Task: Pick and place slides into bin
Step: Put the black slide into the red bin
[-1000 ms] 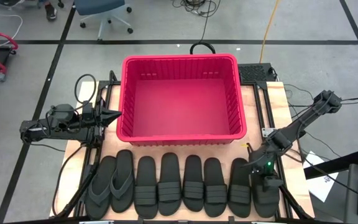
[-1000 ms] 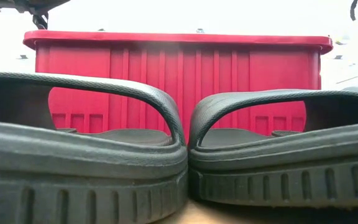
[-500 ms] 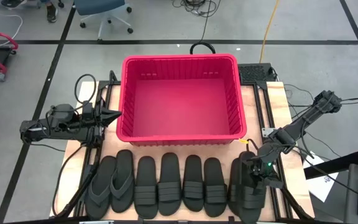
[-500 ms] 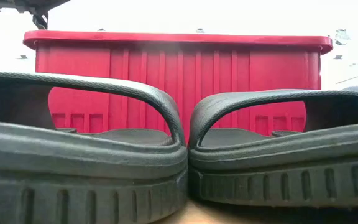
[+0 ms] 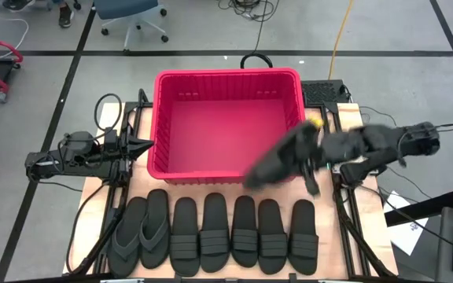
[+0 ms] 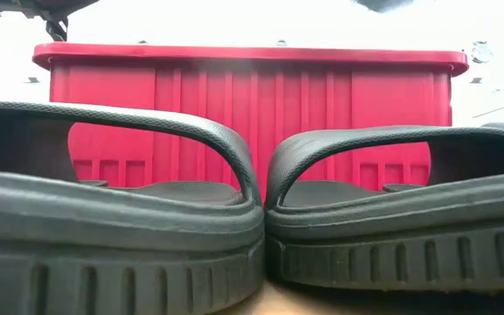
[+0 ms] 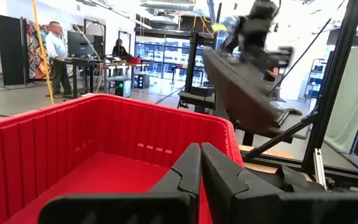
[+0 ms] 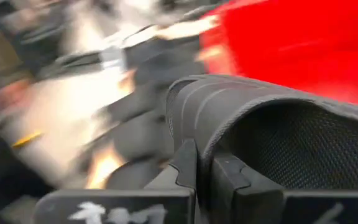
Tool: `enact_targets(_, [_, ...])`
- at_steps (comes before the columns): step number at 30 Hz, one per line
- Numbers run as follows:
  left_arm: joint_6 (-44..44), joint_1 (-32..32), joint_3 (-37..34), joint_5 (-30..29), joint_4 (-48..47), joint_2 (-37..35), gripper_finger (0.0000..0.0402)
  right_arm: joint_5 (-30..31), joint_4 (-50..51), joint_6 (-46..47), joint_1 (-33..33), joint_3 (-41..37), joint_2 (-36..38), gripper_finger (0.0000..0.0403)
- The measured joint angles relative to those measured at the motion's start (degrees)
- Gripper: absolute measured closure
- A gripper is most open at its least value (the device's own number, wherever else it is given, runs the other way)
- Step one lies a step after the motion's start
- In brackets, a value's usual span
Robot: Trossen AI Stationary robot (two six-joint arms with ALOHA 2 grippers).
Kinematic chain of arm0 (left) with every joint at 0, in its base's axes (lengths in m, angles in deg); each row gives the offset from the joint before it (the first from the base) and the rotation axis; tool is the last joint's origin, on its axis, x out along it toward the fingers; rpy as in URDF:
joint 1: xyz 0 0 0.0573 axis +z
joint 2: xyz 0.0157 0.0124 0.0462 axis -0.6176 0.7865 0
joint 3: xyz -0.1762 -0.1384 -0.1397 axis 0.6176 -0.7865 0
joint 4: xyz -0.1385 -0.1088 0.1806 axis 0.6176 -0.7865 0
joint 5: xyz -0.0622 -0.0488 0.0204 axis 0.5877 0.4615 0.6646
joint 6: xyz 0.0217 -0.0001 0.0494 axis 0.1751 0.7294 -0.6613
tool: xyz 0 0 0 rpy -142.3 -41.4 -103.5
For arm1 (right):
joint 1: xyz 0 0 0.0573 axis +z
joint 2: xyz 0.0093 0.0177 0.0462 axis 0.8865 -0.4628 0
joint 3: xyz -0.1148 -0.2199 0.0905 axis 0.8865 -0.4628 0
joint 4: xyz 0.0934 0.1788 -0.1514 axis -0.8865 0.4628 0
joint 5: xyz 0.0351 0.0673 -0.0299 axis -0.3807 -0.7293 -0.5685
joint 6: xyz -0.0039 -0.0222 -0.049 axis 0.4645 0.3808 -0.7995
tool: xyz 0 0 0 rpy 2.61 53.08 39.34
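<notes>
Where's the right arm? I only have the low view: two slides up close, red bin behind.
Observer: The right arm reaches over the bin's front right corner, jaws shut on one slide.
Operator: Is that slide inside the bin?
Observer: No, it hangs above the rim, tilted.
Operator: And the left arm?
Observer: The left arm waits beside the bin's left wall, jaws shut, empty.

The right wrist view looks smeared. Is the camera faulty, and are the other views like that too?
Likely motion, not a fault: right wrist view streaks around the held slide; high view blurs the right gripper at the bin; low view is sharp, with a washed-out background.
</notes>
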Motion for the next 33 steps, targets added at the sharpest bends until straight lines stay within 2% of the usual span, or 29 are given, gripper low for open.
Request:
enact_targets(3, [0.0, 0.0, 0.0, 0.0, 0.0, 0.0, 0.0385, 6.3, 5.2, -5.2, -8.5, 4.9, 0.0, 0.0397])
enact_targets(5, [0.0, 0.0, 0.0, 0.0, 0.0, 0.0, 0.0385, 7.4, 6.8, -8.7, -15.1, 7.1, 0.0, 0.0398])
enact_targets(7, [0.0, 0.0, 0.0, 0.0, 0.0, 0.0, 0.0385, 5.4, 8.6, -11.8, -22.1, 8.8, -0.4, 0.0399])
enact_targets(9, [0.0, 0.0, 0.0, 0.0, 0.0, 0.0, 0.0385, -1.4, 11.2, -16.9, -30.1, 10.2, -1.1, 0.04])
enact_targets(14, [0.0, 0.0, 0.0, 0.0, 0.0, 0.0, 0.0385, -26.1, 23.2, -33.5, -48.2, 11.1, -6.3, 0.04])
enact_targets(16, [0.0, 0.0, 0.0, 0.0, 0.0, 0.0, 0.0385, -30.1, 28.2, -41.1, -52.1, 11.1, -9.6, 0.0401])
enact_targets(20, [0.0, 0.0, 0.0, 0.0, 0.0, 0.0, 0.0385, -32.3, 32.0, -52.4, -54.0, 11.2, -16.4, 0.0401])
enact_targets(24, [0.0, 0.0, 0.0, 0.0, 0.0, 0.0, 0.0385, -34.0, 30.4, -61.2, -53.0, 11.0, -22.6, 0.0402])
enact_targets(33, [0.0, 0.0, 0.0, 0.0, 0.0, 0.0, 0.0385, -30.8, 32.6, -68.6, -52.8, 11.0, -35.9, 0.0402])
